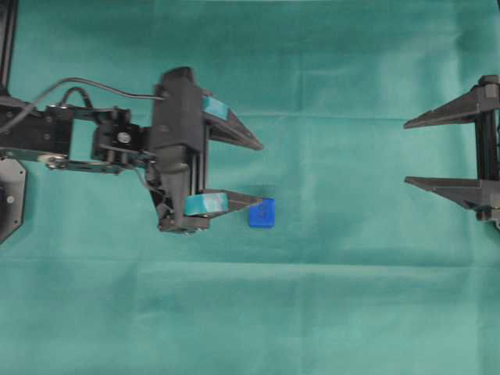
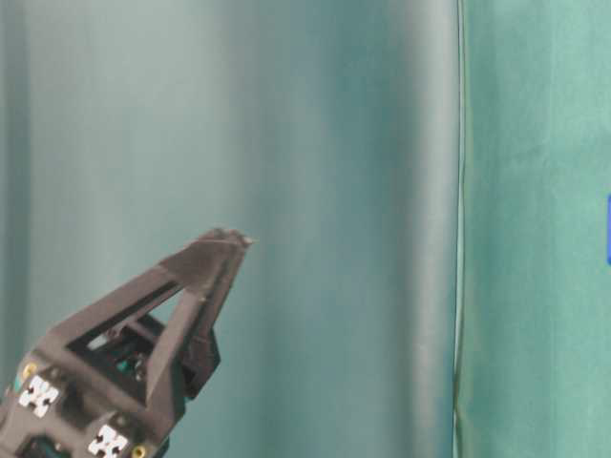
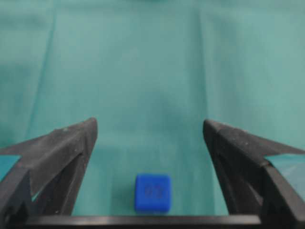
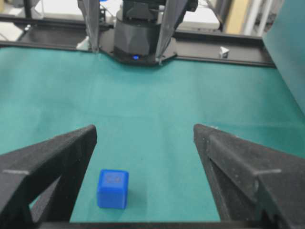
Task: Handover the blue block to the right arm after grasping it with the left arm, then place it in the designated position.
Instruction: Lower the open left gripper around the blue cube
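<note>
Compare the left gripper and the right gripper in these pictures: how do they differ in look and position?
The left gripper has teal tape on its fingers; the right gripper has plain black fingers. The left gripper is out over the green cloth, one fingertip right beside the blue block in the overhead view; the right gripper stays at the right edge, apart from the block. Both are wide open and hold nothing.

Blue block (image 4: 113,189) just past tip of a left end effector (image 4: 144,138) finger in overhead view

The left arm (image 1: 117,144) is black, with a thin black cable and teal tape at the base of its pointed fingers (image 1: 234,129), while the right arm (image 1: 480,152) has plain black pointed fingers.
</note>
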`<action>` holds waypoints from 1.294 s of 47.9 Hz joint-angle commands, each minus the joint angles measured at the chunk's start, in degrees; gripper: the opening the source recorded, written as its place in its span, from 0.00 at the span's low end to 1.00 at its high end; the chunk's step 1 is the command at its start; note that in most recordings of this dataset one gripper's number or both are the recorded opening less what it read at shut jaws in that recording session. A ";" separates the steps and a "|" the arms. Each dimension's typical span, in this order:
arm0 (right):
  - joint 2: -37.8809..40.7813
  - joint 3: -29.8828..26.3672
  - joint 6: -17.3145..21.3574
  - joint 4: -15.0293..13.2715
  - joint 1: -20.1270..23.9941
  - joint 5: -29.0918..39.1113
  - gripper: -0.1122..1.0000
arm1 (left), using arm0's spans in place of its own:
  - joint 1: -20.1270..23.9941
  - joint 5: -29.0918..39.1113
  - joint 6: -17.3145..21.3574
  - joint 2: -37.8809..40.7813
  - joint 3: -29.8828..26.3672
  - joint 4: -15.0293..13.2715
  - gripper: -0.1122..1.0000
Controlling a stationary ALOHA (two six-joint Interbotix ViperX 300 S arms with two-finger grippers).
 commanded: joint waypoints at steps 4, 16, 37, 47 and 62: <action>0.44 -1.49 0.09 -0.09 -0.09 -0.35 0.94 | -0.26 8.96 0.18 1.32 -5.98 0.00 1.00; 0.62 -1.49 0.18 0.00 -0.09 -0.35 0.94 | -0.79 18.72 0.26 3.87 -11.78 0.26 1.00; 0.70 -1.58 0.26 0.00 -0.09 -0.26 0.94 | -0.79 18.63 0.18 3.87 -11.78 0.26 1.00; 0.70 -1.58 0.26 0.00 -0.09 -0.26 0.94 | -0.79 18.63 0.09 3.87 -11.78 0.26 1.00; 0.70 -1.58 0.26 0.00 -0.09 -0.18 0.94 | -0.79 18.63 0.09 3.87 -11.69 0.26 1.00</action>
